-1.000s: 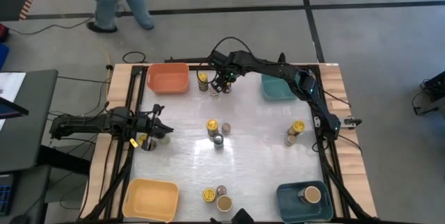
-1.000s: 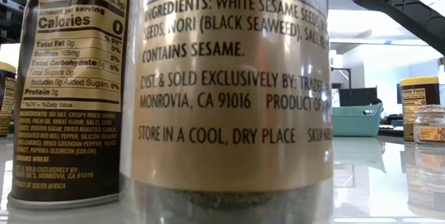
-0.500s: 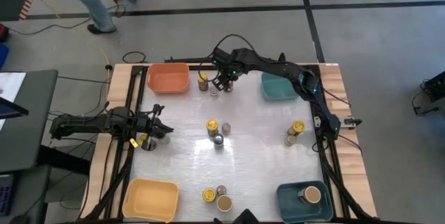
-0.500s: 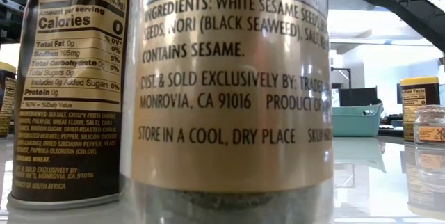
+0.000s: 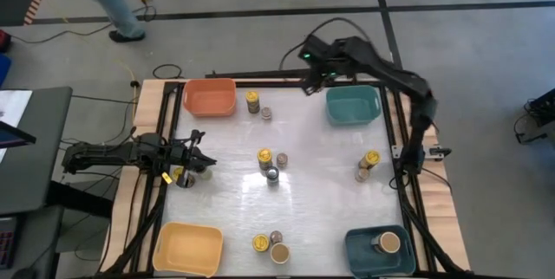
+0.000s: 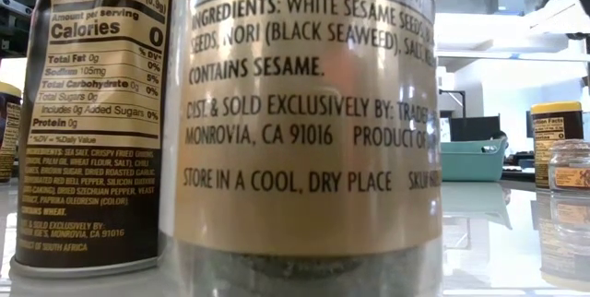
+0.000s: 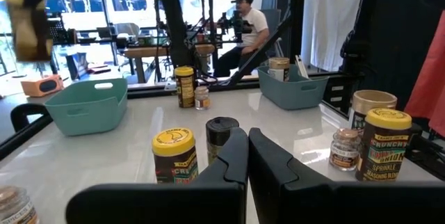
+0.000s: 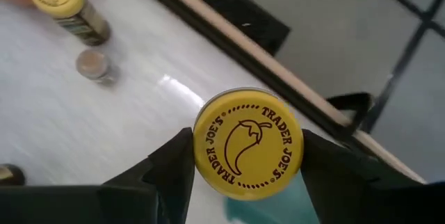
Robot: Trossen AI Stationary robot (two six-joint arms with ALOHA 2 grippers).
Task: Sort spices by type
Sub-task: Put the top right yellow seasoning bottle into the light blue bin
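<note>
My right gripper (image 5: 310, 82) hangs raised over the table's far edge beside the far teal bin (image 5: 353, 106), shut on a yellow-lidded jar (image 8: 247, 144). My left gripper (image 5: 205, 163) waits low at the table's left side, shut, next to a yellow-lidded jar (image 5: 179, 175). Other jars stand upright in small groups. A yellow-lidded one (image 5: 252, 99) and a grey-topped one (image 5: 266, 113) stand by the orange bin (image 5: 210, 97). Three stand mid-table (image 5: 270, 163), two at the right (image 5: 368, 165), three at the near edge (image 5: 271, 245). A tan-lidded jar (image 5: 388, 243) sits in the near teal bin. My right gripper pinches the yellow-lidded jar between its two fingers (image 8: 170, 165), which sit on opposite sides of it at the lid's rim (image 8: 201, 161). The fingers come from above, pointing down. The jar is upright and lifted clear of the table.
A yellow bin (image 5: 186, 246) sits at the near left corner and a dark teal one (image 5: 364, 257) at the near right. Two jars (image 6: 304, 122) stand right in front of the low camera and block most of its view. A person walks on the floor beyond the far left corner.
My right gripper has risen from beside the two jars near the orange bin and swung toward the table's right, to the far teal bin. It carries the yellow-lidded jar, lifted clear. The two jars there stayed put.
</note>
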